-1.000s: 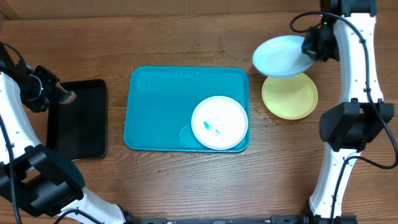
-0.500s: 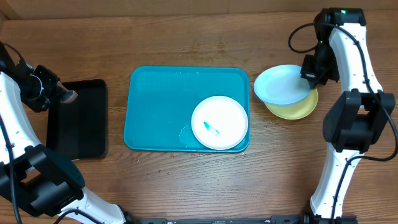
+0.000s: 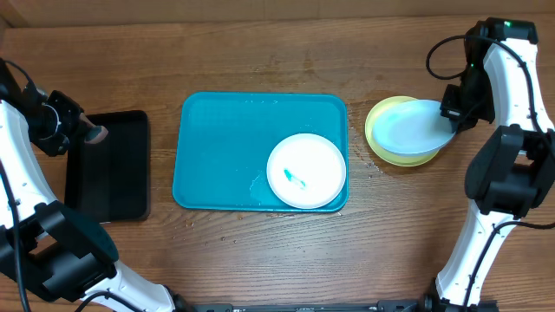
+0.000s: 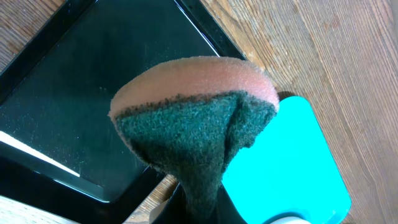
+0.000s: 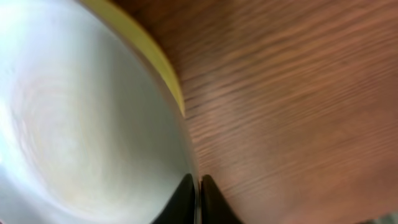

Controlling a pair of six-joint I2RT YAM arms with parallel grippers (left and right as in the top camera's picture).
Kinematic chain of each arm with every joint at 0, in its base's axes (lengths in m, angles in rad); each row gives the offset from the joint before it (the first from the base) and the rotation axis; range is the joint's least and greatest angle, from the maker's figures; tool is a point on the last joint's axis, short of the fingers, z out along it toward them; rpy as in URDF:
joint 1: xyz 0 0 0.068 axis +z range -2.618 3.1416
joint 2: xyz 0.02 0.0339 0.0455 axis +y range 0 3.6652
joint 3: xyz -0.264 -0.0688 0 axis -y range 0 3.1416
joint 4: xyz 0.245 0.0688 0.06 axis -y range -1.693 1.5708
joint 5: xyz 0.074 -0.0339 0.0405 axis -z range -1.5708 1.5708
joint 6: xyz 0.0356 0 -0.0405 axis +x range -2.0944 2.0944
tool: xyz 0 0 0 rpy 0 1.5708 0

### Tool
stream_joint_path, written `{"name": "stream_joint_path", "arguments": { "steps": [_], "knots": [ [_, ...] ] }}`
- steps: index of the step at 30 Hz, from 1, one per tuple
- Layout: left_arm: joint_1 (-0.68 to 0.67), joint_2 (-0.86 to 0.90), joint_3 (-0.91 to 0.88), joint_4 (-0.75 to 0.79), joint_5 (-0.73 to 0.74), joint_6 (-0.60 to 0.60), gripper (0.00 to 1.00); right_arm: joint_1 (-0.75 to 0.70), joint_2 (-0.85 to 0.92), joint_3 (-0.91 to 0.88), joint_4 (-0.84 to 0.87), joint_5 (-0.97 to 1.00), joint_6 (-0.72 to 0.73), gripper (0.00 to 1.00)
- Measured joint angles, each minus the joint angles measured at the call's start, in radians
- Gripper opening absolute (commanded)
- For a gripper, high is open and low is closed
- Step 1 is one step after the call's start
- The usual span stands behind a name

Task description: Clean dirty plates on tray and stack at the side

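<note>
Now right fingers [image 5: 181, 201] pinch light blue plate [image 3: 414, 128] over yellow-green plate [image 3: 372, 134].

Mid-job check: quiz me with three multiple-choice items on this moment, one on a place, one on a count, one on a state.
1. Where does the white plate lie?
A. on the bare table
B. on the teal tray, toward its right end
C. on top of another plate

2. How many plates lie on the teal tray?
A. three
B. two
C. one

3. What is the right pincer doing?
A. shut on the rim of the light blue plate
B. open and empty
C. shut on nothing

1 B: it sits inside the tray's rim.
2 C: the light blue plate is over the yellow-green plate, beside the tray.
3 A: the wrist view shows its tips pinching the rim.
</note>
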Motion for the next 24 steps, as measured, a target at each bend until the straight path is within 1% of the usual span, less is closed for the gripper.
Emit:
{"name": "stream_joint_path", "arguments": {
  "steps": [1, 2, 5, 10, 13, 15, 16, 20, 24],
  "knots": [
    [0.000, 0.000, 0.000, 0.000, 0.000, 0.000, 0.04, 0.001, 0.000, -0.009, 0.009, -0.010, -0.011, 0.37],
    [0.000, 0.000, 0.000, 0.000, 0.000, 0.000, 0.04, 0.003, 0.000, -0.016, 0.016, -0.019, -0.016, 0.46],
    [0.000, 0.000, 0.000, 0.000, 0.000, 0.000, 0.04, 0.011, 0.000, -0.034, 0.031, -0.043, -0.023, 0.52],
    [0.000, 0.000, 0.000, 0.000, 0.000, 0.000, 0.04, 0.035, 0.000, -0.040, 0.055, -0.140, -0.075, 0.56],
    [0.000, 0.000, 0.000, 0.001, 0.000, 0.000, 0.04, 0.070, 0.000, -0.040, 0.065, -0.268, -0.168, 0.57],
    [0.000, 0.000, 0.000, 0.001, 0.000, 0.000, 0.04, 0.108, 0.000, -0.040, 0.072, -0.349, -0.245, 0.60],
    [0.000, 0.000, 0.000, 0.001, 0.000, 0.000, 0.04, 0.138, 0.000, -0.040, 0.076, -0.383, -0.290, 0.61],
    [0.000, 0.000, 0.000, 0.001, 0.000, 0.000, 0.04, 0.263, 0.000, -0.042, 0.109, -0.434, -0.389, 0.61],
    [0.000, 0.000, 0.000, 0.001, 0.000, 0.000, 0.04, 0.389, 0.000, -0.071, 0.185, -0.402, -0.402, 0.61]
  ]
}}
